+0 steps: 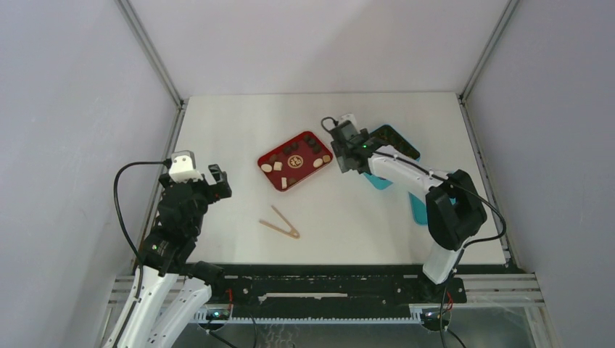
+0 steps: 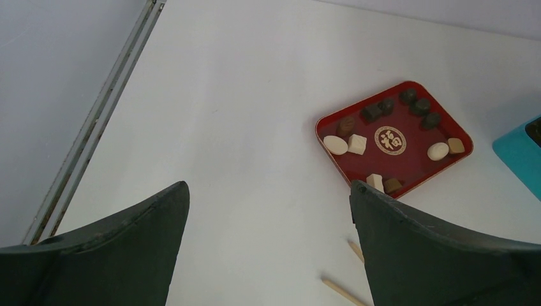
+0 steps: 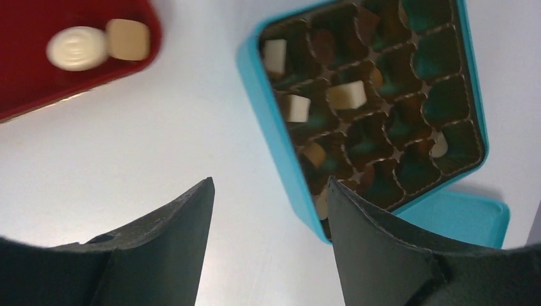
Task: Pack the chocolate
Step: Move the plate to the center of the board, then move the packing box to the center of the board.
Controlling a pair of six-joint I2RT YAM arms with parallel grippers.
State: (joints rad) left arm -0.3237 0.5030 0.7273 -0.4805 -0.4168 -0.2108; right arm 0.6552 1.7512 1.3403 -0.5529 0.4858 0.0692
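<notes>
we see the left gripper spread wide and empty above the table, left of the red tray and well apart from it. most of the chocolate lies loose in that tray as dark, tan and cream pieces. the right gripper hangs with its jaws parted, holding nothing, between the tray and the teal box, whose compartments hold several more pieces. wooden tongs lie nearer the arms' bases.

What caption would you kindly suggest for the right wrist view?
Open right gripper beside a teal box partly filled with chocolate.
</notes>
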